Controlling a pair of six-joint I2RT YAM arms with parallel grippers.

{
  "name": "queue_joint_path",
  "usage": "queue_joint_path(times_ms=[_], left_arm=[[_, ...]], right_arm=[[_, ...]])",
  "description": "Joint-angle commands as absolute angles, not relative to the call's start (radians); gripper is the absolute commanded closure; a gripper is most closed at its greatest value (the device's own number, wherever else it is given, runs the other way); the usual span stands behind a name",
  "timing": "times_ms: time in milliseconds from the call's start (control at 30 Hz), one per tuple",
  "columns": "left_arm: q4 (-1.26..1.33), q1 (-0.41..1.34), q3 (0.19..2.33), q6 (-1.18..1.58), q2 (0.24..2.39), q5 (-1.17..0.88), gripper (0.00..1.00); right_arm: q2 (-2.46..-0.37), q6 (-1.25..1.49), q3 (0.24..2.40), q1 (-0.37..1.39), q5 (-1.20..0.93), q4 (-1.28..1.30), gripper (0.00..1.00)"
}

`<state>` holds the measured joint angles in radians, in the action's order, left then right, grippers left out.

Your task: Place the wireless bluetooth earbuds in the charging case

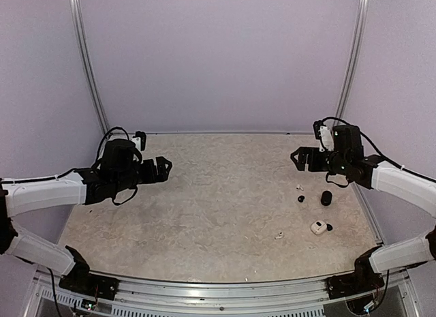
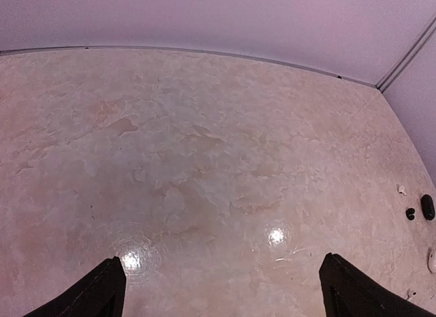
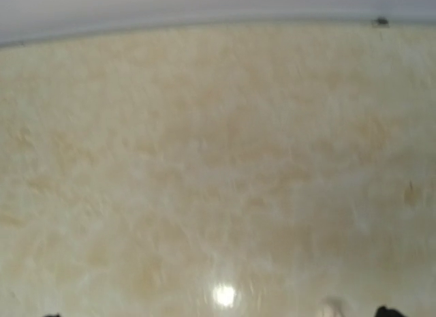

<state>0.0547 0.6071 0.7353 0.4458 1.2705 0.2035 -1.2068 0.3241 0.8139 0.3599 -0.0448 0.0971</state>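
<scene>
No pick begun — left gripper (image 1: pixel 166 168) and right gripper (image 1: pixel 298 159) are hovering, jaws spread wide, empty. Earbuds (image 1: pixel 301 199) are lying loose at near right, beside black case (image 1: pixel 327 198) and white case (image 1: pixel 318 227). Next move is calling for the right arm — descending, pinching finely.

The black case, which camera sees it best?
The top external view: the black case lies whole on the table, right of middle. The left wrist view shows it tiny at the far right edge. The right wrist view is blurred; I cannot make it out there.
</scene>
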Motion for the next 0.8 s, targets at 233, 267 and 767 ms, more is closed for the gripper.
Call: queue_joint_path(times_ms=[233,267,767], left_arm=[[0.272,0.738,0.669,0.450,1.301,0.355,0.01],[0.283,0.742,0.664,0.449,1.298,0.360,0.01],[0.375,0.752,0.595,0.475,1.262,0.415,0.01]], right_arm=[[-1.156,0.428,0.789,0.265,0.013,0.386,0.01],[-1.149,0.435,0.777,0.242,0.007,0.400,0.01],[-1.261,0.524,0.708,0.159,0.146,0.497,0.03]])
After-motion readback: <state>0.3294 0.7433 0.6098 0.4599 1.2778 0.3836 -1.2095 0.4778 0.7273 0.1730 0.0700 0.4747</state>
